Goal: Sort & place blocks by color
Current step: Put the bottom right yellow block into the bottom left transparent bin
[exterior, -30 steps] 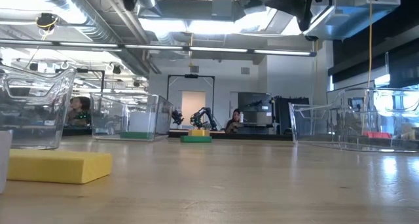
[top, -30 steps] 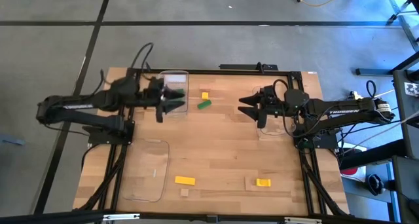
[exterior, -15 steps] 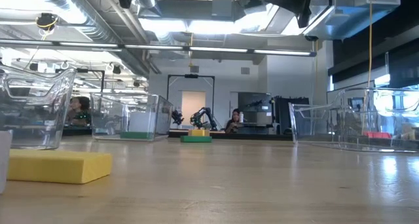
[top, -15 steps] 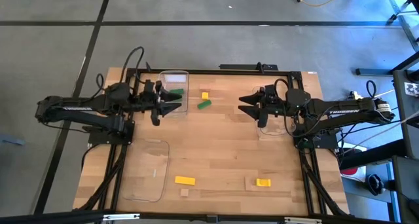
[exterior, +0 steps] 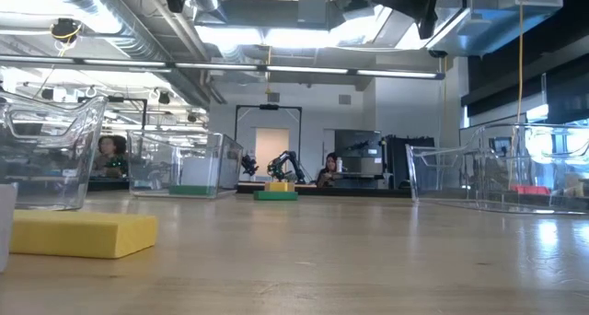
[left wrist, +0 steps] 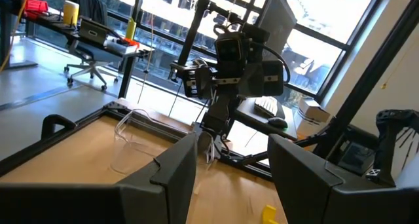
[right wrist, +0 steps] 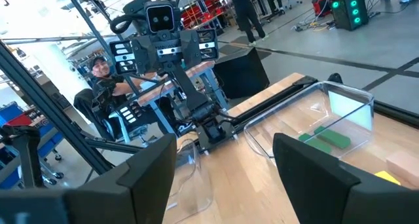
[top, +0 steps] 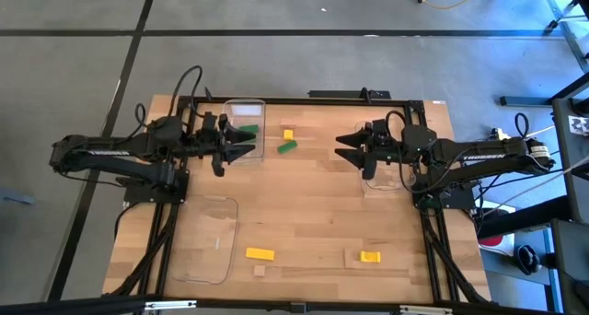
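Note:
My left gripper (top: pixel 250 147) hangs open above the table's far left, beside a clear tray (top: pixel 245 110) that holds a green block (top: pixel 247 129). My right gripper (top: pixel 342 147) hangs open facing it, over the far right. Between them a green block (top: pixel 288 146) and a yellow block (top: pixel 288 134) lie flat on the wood. Near the front edge lie two yellow blocks (top: pixel 259 254) (top: pixel 370 256) and two tan cubes (top: pixel 259 271) (top: pixel 352 258). In both wrist views nothing is between the fingers of my left gripper (left wrist: pixel 229 185) or my right gripper (right wrist: pixel 226 185).
A second clear tray (top: pixel 208 239) stands at the near left, and a third (top: pixel 386 181) sits under my right arm. The right wrist view shows the far-left tray (right wrist: pixel 353 103) with green blocks (right wrist: pixel 324 140). A person (right wrist: pixel 105 70) sits beyond the table.
My left gripper has hardly moved and has stayed open. My right arm has kept still.

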Available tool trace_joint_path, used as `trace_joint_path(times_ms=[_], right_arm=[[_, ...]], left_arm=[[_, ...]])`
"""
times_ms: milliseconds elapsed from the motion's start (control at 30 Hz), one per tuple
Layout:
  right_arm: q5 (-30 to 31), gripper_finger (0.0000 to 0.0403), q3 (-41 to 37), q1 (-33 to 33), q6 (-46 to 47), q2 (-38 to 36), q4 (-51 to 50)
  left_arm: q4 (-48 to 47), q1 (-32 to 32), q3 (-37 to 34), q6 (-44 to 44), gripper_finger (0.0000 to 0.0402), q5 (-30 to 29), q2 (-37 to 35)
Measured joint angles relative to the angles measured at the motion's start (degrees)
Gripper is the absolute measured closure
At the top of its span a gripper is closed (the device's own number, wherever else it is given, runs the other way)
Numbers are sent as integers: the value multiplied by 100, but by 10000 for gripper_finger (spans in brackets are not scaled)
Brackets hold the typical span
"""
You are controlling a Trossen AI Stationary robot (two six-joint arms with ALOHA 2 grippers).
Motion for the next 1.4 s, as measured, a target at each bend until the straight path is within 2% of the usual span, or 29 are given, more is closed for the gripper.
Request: trace_joint_path(times_ms=[333, 433, 567, 633, 733, 833, 1133, 1400], right_arm=[[-159, 147, 81, 14, 143, 18, -233], [-372, 147, 669, 260, 188, 213, -1394], [-417, 147, 1740, 861, -15, 720, -3490], [-413, 147, 2145, 1211, -16, 989, -4222], [-417, 147, 2480, 1750, 191, 1302, -5183], [-414, 147, 2485, 2304, 654, 1547, -5766], [-422, 147, 1757, 3825, 2139, 2346, -6022], [-444, 147, 1349, 4401, 2674, 3266, -5538]], left_arm=[[-2, 0, 2, -2, 224, 0, 0], [-4, 0, 2, -2, 224, 0, 0], [-4, 0, 4, -2, 224, 0, 2], [-4, 0, 7, -2, 224, -2, 2], [-4, 0, 7, -2, 224, 0, 2], [-4, 0, 9, -2, 224, -2, 2], [-7, 7, 9, 34, 224, -2, 2], [-6, 7, 9, 38, 224, -2, 2]])
